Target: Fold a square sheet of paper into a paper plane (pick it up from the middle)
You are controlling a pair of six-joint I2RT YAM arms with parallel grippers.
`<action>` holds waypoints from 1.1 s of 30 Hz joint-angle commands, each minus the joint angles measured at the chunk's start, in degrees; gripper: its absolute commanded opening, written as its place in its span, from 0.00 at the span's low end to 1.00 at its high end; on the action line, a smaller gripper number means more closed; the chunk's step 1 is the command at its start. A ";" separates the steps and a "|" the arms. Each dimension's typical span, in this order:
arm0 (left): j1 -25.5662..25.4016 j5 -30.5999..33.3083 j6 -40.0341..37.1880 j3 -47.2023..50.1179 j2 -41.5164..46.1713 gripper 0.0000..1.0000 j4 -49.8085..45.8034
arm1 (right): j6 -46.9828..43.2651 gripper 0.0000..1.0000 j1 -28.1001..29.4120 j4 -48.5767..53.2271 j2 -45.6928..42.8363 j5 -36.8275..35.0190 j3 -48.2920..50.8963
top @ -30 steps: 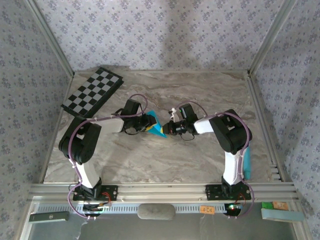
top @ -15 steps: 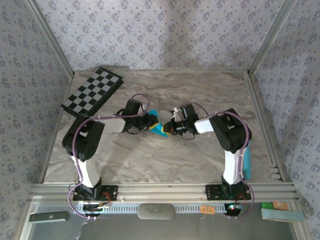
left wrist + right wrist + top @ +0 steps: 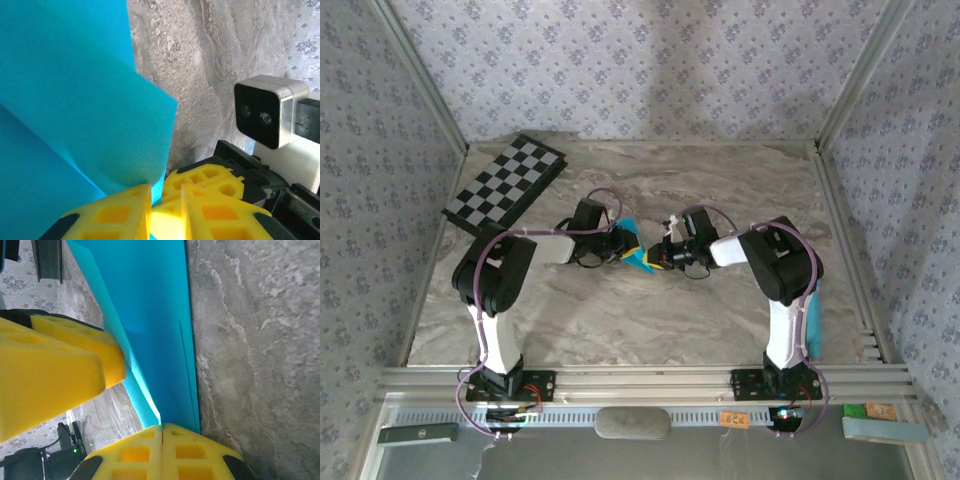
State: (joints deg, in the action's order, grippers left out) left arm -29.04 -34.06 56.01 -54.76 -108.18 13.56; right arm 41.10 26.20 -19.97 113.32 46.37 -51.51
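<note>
The turquoise sheet of paper is folded into a pointed wedge, like a paper plane, and sits mid-table between both grippers. My left gripper meets it from the left. In the left wrist view the paper dips its lower edge into the narrow gap of the left gripper, whose jaws still stand apart. My right gripper comes from the right. In its wrist view the right gripper is shut on the paper's crease. The left fingers lie against the sheet's other side.
A black-and-white checkerboard lies at the back left of the marble table. A long pale teal bar stands by the right arm's base. Patterned walls and metal rails enclose the table. The right wrist camera is close to the left fingers.
The left gripper has moved slightly right along the paper and its jaws have narrowed around the edge. The right gripper has stayed in place, still shut on the paper.
</note>
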 commanded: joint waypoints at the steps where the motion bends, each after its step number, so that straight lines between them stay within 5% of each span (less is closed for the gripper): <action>1: -0.41 -0.45 0.32 -1.78 -1.41 0.20 0.90 | 0.08 0.00 -0.75 1.31 1.38 -0.23 0.97; 15: -0.34 0.80 0.55 -2.87 -3.25 0.13 0.63 | -0.91 0.02 -1.25 3.07 0.99 -1.09 1.14; 33: -0.45 0.39 0.53 -4.68 -5.16 0.12 -1.86 | -3.50 0.17 -1.43 6.78 -2.86 -3.45 1.40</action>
State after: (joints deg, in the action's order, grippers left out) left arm -29.04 -33.63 56.66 -58.37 -111.87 12.97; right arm 39.79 25.80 -18.15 111.92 45.80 -51.27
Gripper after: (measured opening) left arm 0.116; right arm 0.170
